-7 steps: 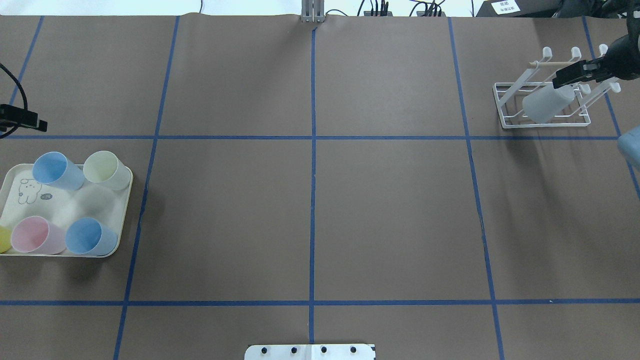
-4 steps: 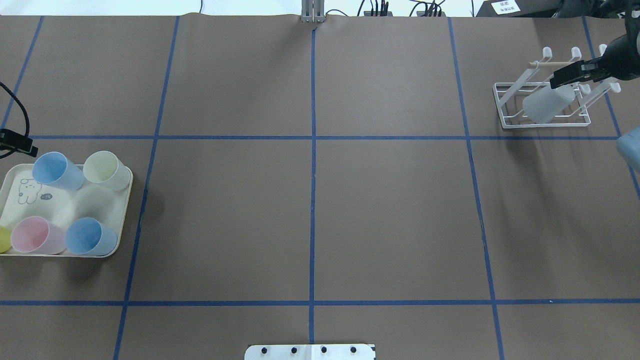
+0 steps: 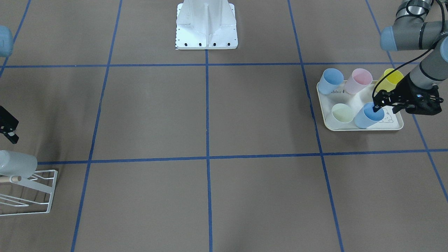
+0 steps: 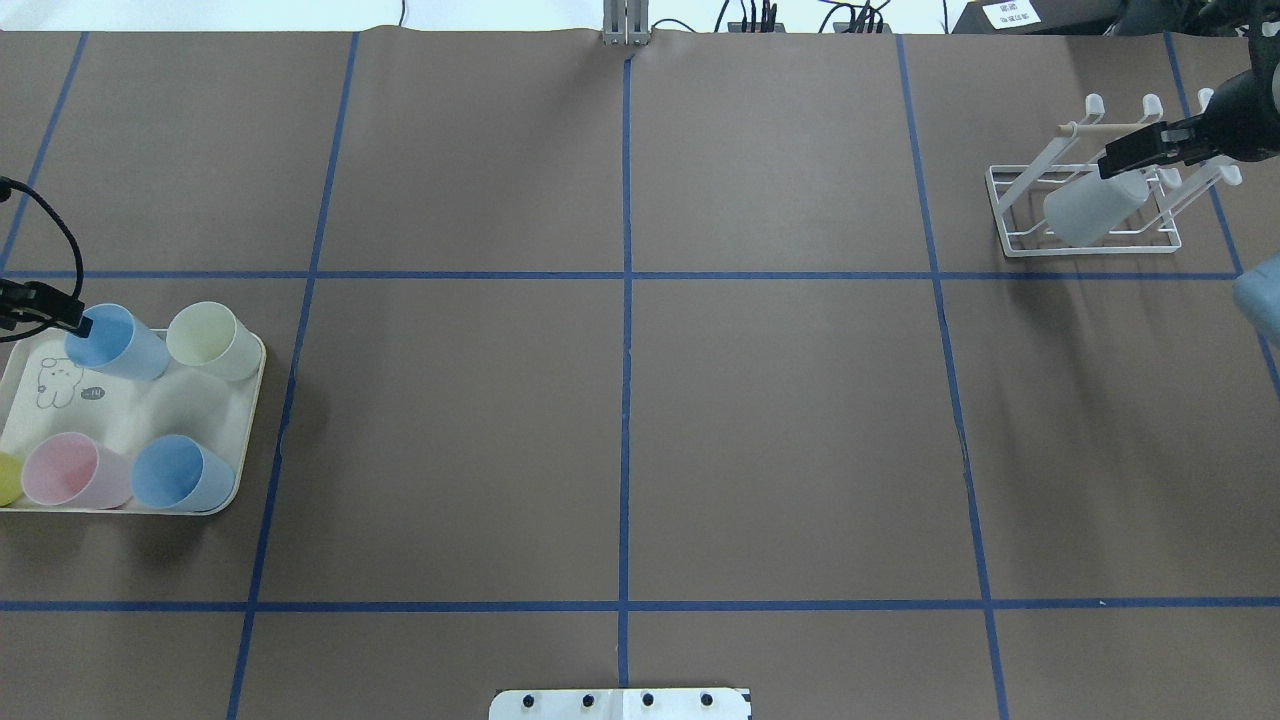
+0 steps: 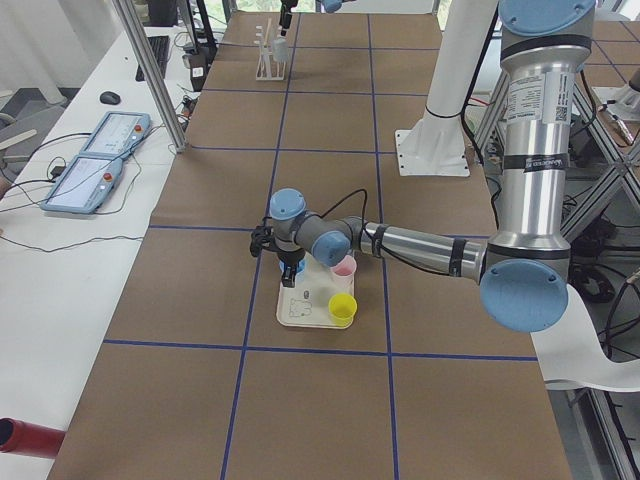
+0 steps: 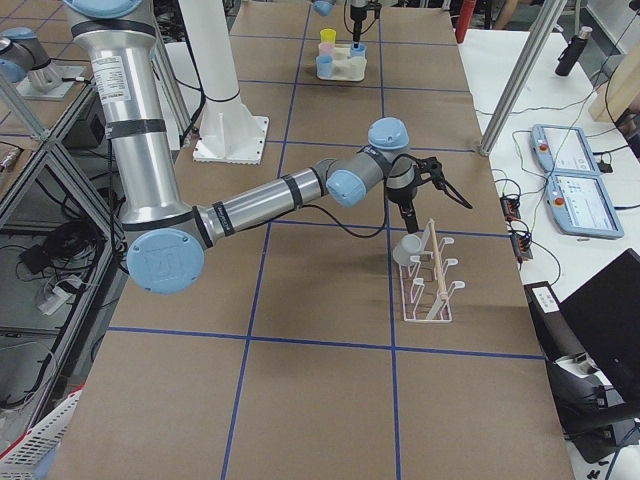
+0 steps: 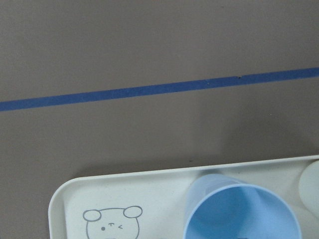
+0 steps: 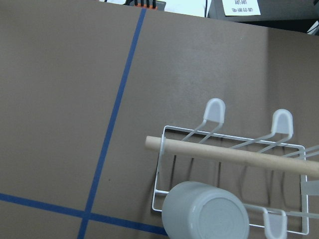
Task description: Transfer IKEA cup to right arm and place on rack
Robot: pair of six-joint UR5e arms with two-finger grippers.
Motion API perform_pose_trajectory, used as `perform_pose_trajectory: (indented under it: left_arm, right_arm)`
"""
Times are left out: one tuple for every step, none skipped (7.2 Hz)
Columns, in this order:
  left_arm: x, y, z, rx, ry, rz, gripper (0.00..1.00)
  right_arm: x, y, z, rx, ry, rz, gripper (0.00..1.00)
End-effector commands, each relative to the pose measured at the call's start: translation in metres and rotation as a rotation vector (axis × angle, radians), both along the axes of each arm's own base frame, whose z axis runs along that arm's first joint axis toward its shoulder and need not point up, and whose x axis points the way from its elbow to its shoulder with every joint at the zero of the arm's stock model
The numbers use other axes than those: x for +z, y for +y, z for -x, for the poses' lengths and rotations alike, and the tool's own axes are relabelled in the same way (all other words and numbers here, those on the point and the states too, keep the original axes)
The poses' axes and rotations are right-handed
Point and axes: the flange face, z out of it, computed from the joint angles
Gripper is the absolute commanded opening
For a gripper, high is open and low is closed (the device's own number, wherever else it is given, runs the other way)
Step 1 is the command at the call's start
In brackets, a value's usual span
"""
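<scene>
A grey-white cup point(image 4: 1090, 208) hangs tilted on the white wire rack point(image 4: 1090, 250) under its wooden dowel point(image 4: 1095, 127). It also shows in the right wrist view point(image 8: 207, 211). My right gripper point(image 4: 1110, 165) hovers just above this cup, looks open and holds nothing. My left gripper point(image 3: 385, 105) looks open at the rim of a blue cup point(image 3: 367, 115) on the cream rabbit-print tray point(image 3: 364, 129), one finger over the cup's mouth. In the left wrist view the blue cup point(image 7: 239, 211) fills the bottom edge and no fingers show.
The tray point(image 4: 150, 410) also holds a pale green cup point(image 4: 212, 340), a pink cup point(image 4: 72, 470), a second blue cup point(image 4: 180, 472) and a yellow cup point(image 4: 5, 478). The robot base point(image 3: 206, 24) stands mid-table. Blue tape lines grid the brown table.
My left gripper has come down toward the tray and now sits at the blue cup's rim. My right gripper has edged slightly up from the cup on the rack.
</scene>
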Motion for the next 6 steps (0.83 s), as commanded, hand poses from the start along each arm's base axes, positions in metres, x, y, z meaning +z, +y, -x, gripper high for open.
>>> perform_pose_trajectory:
  left_arm:
    - [0.007,0.003,-0.003,0.007,-0.006,0.015,0.0]
    - [0.006,0.003,-0.004,0.008,-0.002,0.014,0.0]
    - [0.003,0.006,-0.002,0.025,0.026,0.021,0.0]
    - [-0.007,0.001,0.011,0.018,0.073,0.027,0.0]
    - [-0.023,-0.013,0.06,-0.073,0.095,-0.001,0.0]
    - [-0.037,-0.013,0.067,-0.071,0.138,0.007,0.0]
  right_arm:
    - [-0.018,0.026,-0.007,-0.028,-0.068,0.007,0.99]
    - [-0.027,0.038,-0.01,-0.019,-0.083,0.008,0.99]
    - [-0.031,0.043,-0.012,-0.001,-0.097,0.024,0.99]
    - [-0.032,0.044,-0.012,0.0,-0.101,0.025,0.99]
    - [-0.036,0.045,-0.007,0.009,-0.119,0.041,0.99]
    - [-0.05,0.051,0.013,0.021,-0.161,0.085,0.99]
